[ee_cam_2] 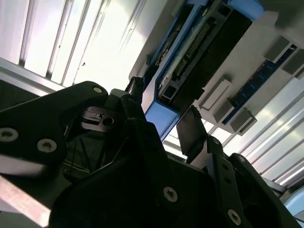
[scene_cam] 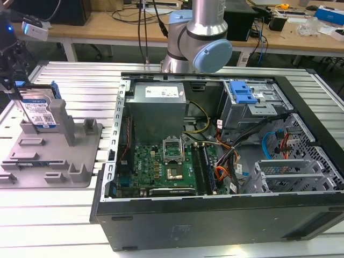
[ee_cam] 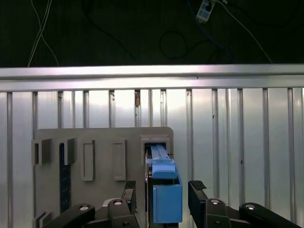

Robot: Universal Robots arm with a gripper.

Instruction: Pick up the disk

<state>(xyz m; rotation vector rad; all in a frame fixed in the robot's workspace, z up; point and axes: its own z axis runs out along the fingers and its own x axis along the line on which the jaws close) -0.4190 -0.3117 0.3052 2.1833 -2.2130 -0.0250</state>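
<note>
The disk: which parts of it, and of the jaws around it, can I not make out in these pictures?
Lower part of the disk, exterior view: hidden in the slot of the grey holder.
Label of the disk, both wrist views: the disk is edge-on, so its face is unseen.
Jaws, exterior view: dark and partly cut off by the exterior view's left edge; their gap is unclear there.

1. Holder: on the table, at its edge on the exterior view's left.
2. Disk: upright in the holder's slot.
3. Computer case: beside the holder, toward the exterior view's right.
</note>
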